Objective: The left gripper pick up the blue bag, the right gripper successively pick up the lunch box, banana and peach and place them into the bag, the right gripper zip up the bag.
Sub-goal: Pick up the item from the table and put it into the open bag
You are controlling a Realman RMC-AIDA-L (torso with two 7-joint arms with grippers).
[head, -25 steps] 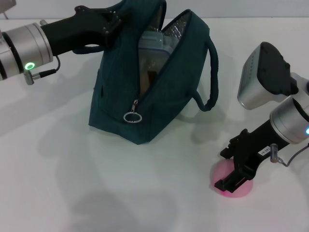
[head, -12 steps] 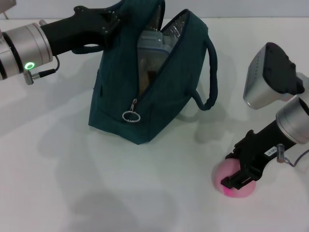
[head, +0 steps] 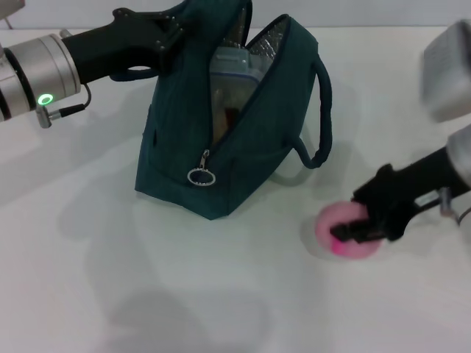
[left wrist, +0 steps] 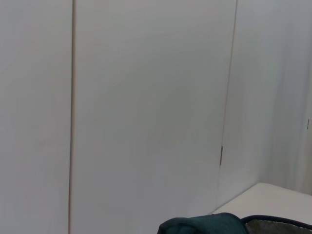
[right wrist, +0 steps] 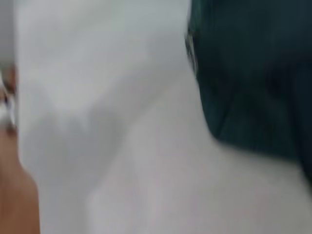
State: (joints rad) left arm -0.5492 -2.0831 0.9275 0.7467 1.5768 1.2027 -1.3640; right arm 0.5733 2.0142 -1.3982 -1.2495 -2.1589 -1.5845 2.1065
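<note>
Our right pincer (head: 352, 230) is clamped on the peach (head: 340, 229) near the desk's right edge; the blue bag (head: 228, 125) (its side fabric clamped by our left pincer (head: 175, 33)) gapes open to its left.

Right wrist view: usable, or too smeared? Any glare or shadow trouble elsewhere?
Right wrist view: heavily motion-blurred, only the bag as a dark teal mass on the white table. Head view: bag sharp, right gripper and peach smeared, soft shadows, no glare. Left wrist view: mostly blank wall, evenly lit.
</note>
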